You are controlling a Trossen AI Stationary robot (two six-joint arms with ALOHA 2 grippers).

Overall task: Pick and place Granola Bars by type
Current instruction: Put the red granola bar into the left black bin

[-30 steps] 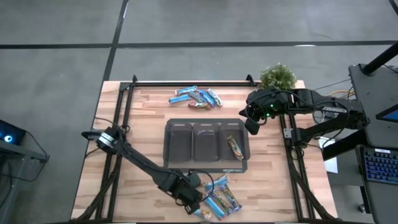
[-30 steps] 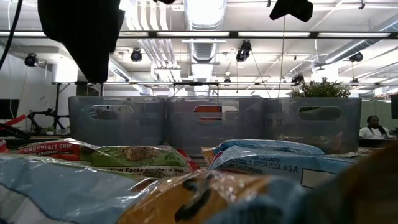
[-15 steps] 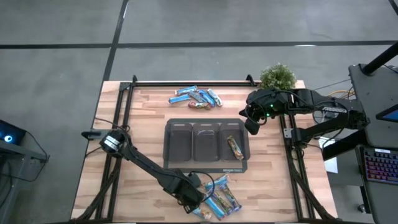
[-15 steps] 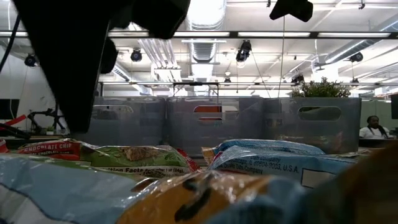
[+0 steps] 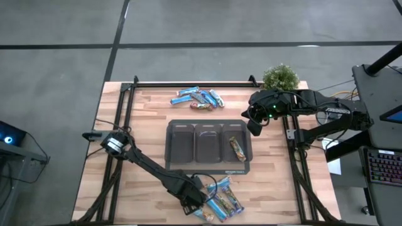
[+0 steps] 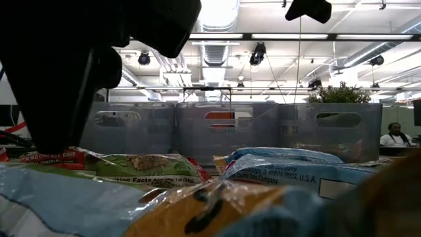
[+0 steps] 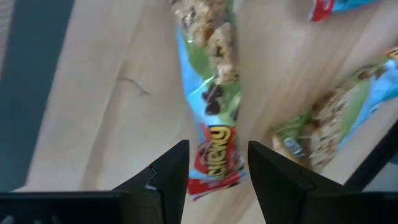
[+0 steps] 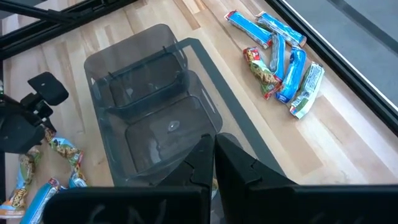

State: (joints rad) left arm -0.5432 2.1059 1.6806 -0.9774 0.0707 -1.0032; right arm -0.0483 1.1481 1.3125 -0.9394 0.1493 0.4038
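The left gripper (image 5: 190, 202) hangs low over the near edge of the table, at the left end of the near pile of Granola Bars (image 5: 221, 199), its fingers standing apart with nothing between them yet. In the left wrist view a green-and-blue bar (image 7: 213, 93) lies lengthwise on the wood, its red end just past the gap between the two fingertips (image 7: 174, 165). The step in hand looks like the pick. To do it well, the arm should come straight down so the fingers straddle the bar across its narrow width, then close on that wrapper alone. A neighbouring bar (image 7: 329, 121) lies close beside it and could be caught or dragged along.

Further right, the three-compartment tray (image 5: 208, 164) sits mid-table with one bar (image 5: 237, 149) already in its right compartment. A second pile of bars (image 5: 198, 98) lies near the far edge.

The right gripper (image 5: 255, 127) waits above the tray's right end, fingers pressed together and empty — well apart from both piles.
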